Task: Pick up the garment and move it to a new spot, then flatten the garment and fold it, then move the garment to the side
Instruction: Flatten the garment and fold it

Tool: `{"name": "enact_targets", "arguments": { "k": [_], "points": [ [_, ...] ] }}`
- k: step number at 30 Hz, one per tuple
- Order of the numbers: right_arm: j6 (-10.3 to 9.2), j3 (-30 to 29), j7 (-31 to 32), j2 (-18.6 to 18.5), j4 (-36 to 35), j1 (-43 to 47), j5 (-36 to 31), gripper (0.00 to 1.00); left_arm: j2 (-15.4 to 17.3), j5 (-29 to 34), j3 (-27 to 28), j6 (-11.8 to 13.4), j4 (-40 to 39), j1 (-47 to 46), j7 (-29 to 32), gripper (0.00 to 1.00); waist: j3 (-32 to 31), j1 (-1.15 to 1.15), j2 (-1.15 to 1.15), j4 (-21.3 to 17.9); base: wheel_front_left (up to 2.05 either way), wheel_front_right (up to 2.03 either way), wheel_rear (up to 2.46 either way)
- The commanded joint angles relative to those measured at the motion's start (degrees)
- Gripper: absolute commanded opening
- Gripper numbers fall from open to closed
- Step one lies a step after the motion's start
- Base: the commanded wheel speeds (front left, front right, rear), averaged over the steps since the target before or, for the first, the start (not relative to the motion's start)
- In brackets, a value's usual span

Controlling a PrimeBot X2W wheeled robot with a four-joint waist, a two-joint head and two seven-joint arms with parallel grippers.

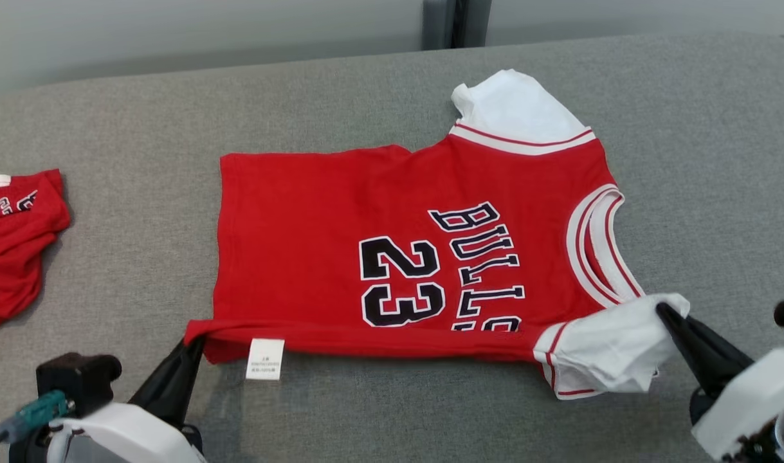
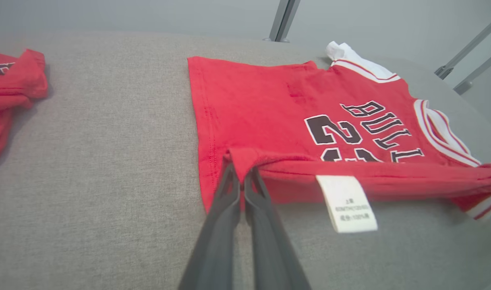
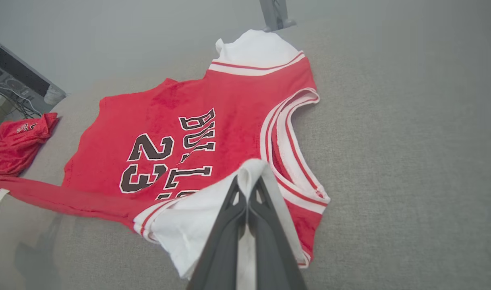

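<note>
Head view shows the left tool (image 1: 195, 344) pinched shut on the bottom corner of the shirt (image 1: 340, 212). The right tool (image 1: 665, 312) is pinched shut on its white sleeve (image 1: 613, 347). The near edge is lifted a bit and rolled over. The shirt lies in the middle of the grey worktop (image 1: 109, 116). It looks soft, light and floppy, so I think it will sag between the tools. Corners and edges are the best spots to hold. Its long way runs left to right, neck at the right, hem at the left. Another red cloth (image 1: 12, 244) sits well apart at the left.
</note>
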Motion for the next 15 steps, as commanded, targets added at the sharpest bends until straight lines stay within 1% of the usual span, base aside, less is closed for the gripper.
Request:
{"name": "enact_targets", "arguments": {
  "k": [1,3,5,8,10,12,15],
  "points": [
    [0.0,0.5,0.5,-1.4,1.3,-2.8,-0.6,0.0,0.0,-0.5,0.1,-0.8,1.1,-2.1,0.2,0.0,2.2,0.0,0.0,-0.5,0.0,0.0,0.0],
    [0.0,2.4,1.3,-2.1,4.1,-7.0,0.1,0.0,-0.4,-0.7,-0.2,-2.1,3.2,-4.6,0.8,0.0,3.9,0.0,0.0,-0.6,0.0,0.0,0.0],
    [0.0,3.8,2.3,-3.6,7.4,-11.0,-0.4,0.0,-0.9,-1.3,-0.5,-3.5,5.9,-6.7,1.0,0.0,5.4,0.0,0.0,-0.5,0.0,0.0,0.0],
    [0.0,6.0,2.2,-5.0,11.9,-16.1,-0.3,0.0,-2.2,-1.7,-1.0,-5.4,9.5,-10.0,0.7,0.0,7.4,0.0,0.0,0.2,0.0,0.0,0.0],
    [0.0,7.0,1.7,-6.5,14.6,-18.5,-1.0,0.0,-3.0,-1.8,-1.4,-6.5,11.7,-11.5,0.4,0.0,8.5,0.0,0.0,0.7,0.0,0.0,0.0],
    [0.0,7.9,0.7,-6.7,16.9,-20.4,-0.5,0.0,-3.8,-1.7,-1.9,-7.4,13.7,-12.9,-0.1,0.0,9.1,0.0,0.0,1.2,0.0,0.0,0.0],
    [0.0,8.5,-1.2,-8.0,19.9,-22.3,-0.7,0.0,-5.3,-1.8,-2.5,-9.0,16.9,-15.0,-1.2,0.0,9.6,0.0,0.0,1.8,0.0,0.0,0.0]
  ]
}}
